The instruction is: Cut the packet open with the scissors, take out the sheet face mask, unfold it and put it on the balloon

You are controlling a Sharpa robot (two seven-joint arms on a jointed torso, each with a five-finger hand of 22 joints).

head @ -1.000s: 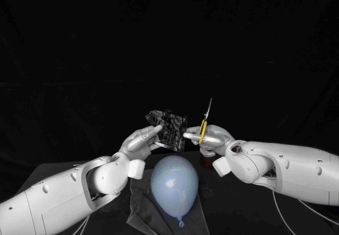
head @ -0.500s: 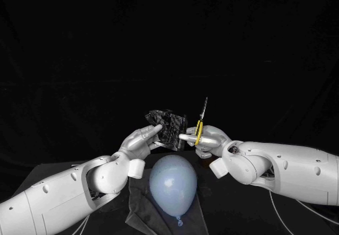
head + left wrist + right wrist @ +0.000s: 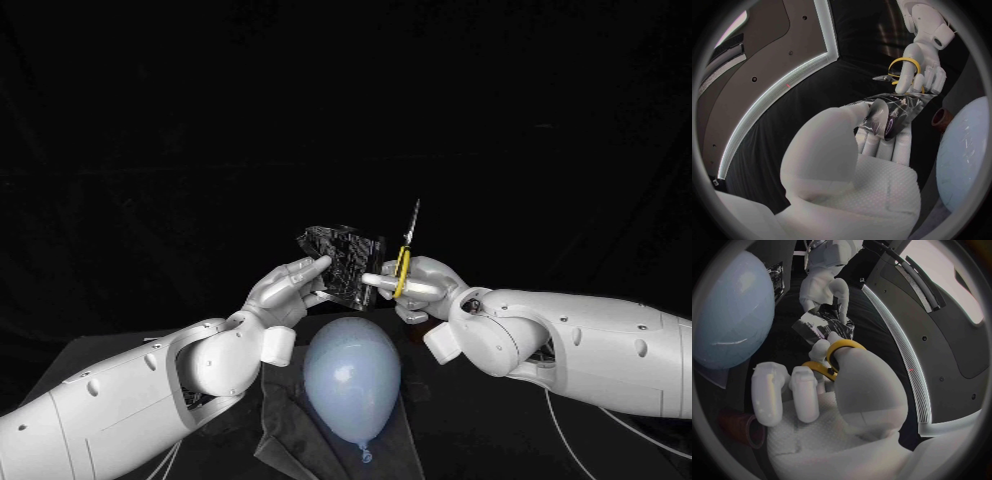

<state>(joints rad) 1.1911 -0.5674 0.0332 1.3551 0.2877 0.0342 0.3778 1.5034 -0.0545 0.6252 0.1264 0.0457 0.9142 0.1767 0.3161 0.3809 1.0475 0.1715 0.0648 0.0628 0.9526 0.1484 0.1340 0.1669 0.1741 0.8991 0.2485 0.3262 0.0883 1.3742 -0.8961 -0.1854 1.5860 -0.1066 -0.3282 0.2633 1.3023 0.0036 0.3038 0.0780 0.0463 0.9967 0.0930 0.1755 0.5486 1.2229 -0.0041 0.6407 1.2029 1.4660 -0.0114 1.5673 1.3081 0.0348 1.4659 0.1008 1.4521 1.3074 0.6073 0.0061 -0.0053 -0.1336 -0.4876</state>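
My left hand [image 3: 291, 288] holds a dark, shiny packet [image 3: 345, 262] upright above the table; the left wrist view shows the packet [image 3: 895, 112] pinched at my fingertips. My right hand [image 3: 420, 287] grips yellow-handled scissors [image 3: 405, 250], blades pointing up, right beside the packet's right edge. The yellow handle loops [image 3: 834, 357] sit around my right hand's fingers [image 3: 786, 390]. A pale blue balloon [image 3: 353, 375] lies on a dark cloth [image 3: 296, 440] just below both hands. Whether the blades touch the packet I cannot tell.
A small brown cup [image 3: 942, 118] stands on the black table beside the balloon, below my right hand; it appears again as the cup [image 3: 739, 427] in the right wrist view.
My right hand has carried the scissors slightly left, staying close to the packet's right edge. The left hand and packet have stayed put.
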